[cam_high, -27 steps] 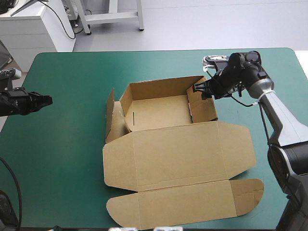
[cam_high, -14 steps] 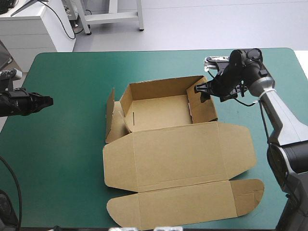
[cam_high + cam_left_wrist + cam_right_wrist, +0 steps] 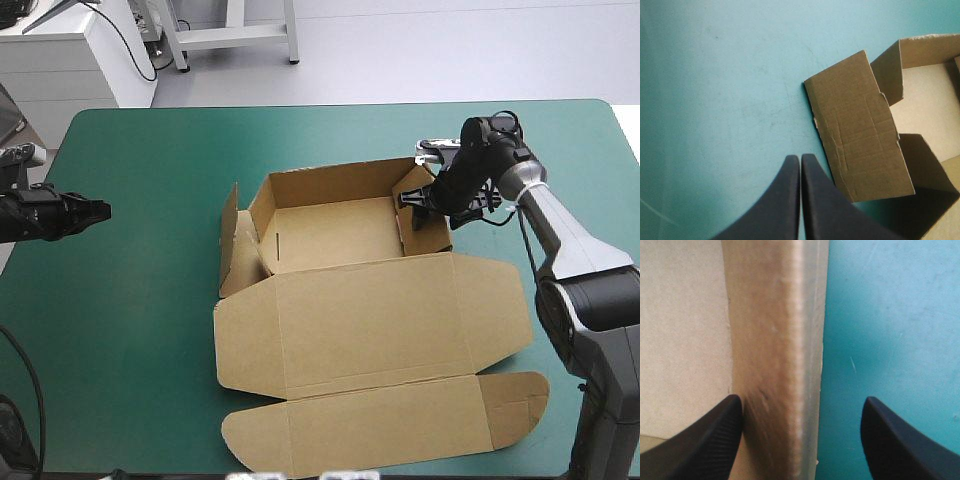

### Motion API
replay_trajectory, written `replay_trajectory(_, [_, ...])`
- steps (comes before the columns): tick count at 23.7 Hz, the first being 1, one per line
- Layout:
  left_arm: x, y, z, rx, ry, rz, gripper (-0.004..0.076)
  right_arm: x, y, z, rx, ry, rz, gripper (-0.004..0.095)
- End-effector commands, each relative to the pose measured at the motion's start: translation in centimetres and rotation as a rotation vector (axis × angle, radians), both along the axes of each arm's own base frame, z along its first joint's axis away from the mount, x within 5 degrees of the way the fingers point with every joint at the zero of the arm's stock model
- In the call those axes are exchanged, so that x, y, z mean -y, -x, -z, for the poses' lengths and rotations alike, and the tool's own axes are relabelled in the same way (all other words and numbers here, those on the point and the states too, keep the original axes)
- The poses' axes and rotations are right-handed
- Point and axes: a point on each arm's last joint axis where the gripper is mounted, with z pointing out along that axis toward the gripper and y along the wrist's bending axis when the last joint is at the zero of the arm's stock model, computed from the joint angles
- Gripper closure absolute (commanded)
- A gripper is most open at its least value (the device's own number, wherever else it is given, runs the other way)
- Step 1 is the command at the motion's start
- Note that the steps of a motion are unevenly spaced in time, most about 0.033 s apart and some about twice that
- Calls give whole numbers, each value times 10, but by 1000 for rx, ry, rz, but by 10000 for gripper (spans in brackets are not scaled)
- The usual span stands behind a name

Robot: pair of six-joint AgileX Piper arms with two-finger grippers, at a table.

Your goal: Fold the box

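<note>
Subject of inspection: the brown corrugated-board box (image 3: 350,300), which lies near the middle of the table's teal-green cover (image 3: 140,330). The box is part formed. Its far section stands as an open tray, and the broad lid panel (image 3: 400,330) lies flat toward the near edge, with its rounded tuck flap (image 3: 390,425) beyond it.

Right gripper (image 3: 413,197): positioned at the tray's right side wall (image 3: 425,228). In the wrist view the right gripper (image 3: 801,407) has its black fingers (image 3: 725,435) well apart and straddling that wall (image 3: 782,340). One finger is inside the tray, touching or just beside the wall's inner face. The other is outside, over bare cover and clear of the board. Nothing is clamped. Judgement: the straddle is set so that the wall can be pinched or pressed upright and its fold-over seated. The wall leans slightly and does not look tucked.

Left gripper (image 3: 98,211): held at the table's left edge, well apart from the box. Its fingers meet in one point (image 3: 800,159) and hold nothing. It faces the tray's left side flap (image 3: 857,130), which splays outward and is unfolded (image 3: 230,235). Judgement: this arm is parked clear so that it does not disturb the sheet while the right side is worked.

Risk: with no second hold on the box, a push on the right wall may slide the whole sheet.
</note>
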Motion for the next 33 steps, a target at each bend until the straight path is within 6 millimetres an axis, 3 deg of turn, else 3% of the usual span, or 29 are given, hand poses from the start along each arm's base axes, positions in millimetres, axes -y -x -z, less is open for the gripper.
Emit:
replay_trajectory(1, [5, 3, -20, 85, 19, -14, 731, 3, 8, -27, 66, -8, -25, 449])
replay_trajectory(5, [5, 3, -19, 82, 18, -12, 731, 4, 9, -23, 61, 10, -66, 874])
replay_trajectory(6, [5, 3, -19, 81, 19, -10, 731, 3, 9, -21, 59, 6, -88, 922])
replay_trajectory(10, [5, 3, -19, 79, 21, -7, 731, 3, 11, -25, 69, 7, -110, 929])
replay_trajectory(12, [5, 4, -19, 70, 16, -1, 731, 5, 17, -38, 105, 6, -127, 929])
replay_trajectory(14, [6, 4, -18, 61, 21, 9, 731, 10, 28, -63, 179, 32, -152, 929])
replay_trajectory(18, [3, 0, -13, 52, 26, 1, 731, 28, 79, -141, 403, 97, -159, 929])
replay_trajectory(22, [-1, -12, 0, 26, 84, -5, 731, 23, 115, -179, 508, -45, -194, 929])
replay_trajectory(27, [4, -28, 11, 29, 216, 8, 731, 8, 117, -188, 559, -217, -233, 929])
replay_trajectory(33, [46, -38, 24, -20, 232, 90, 731, 6, 105, -187, 609, -240, -203, 928])
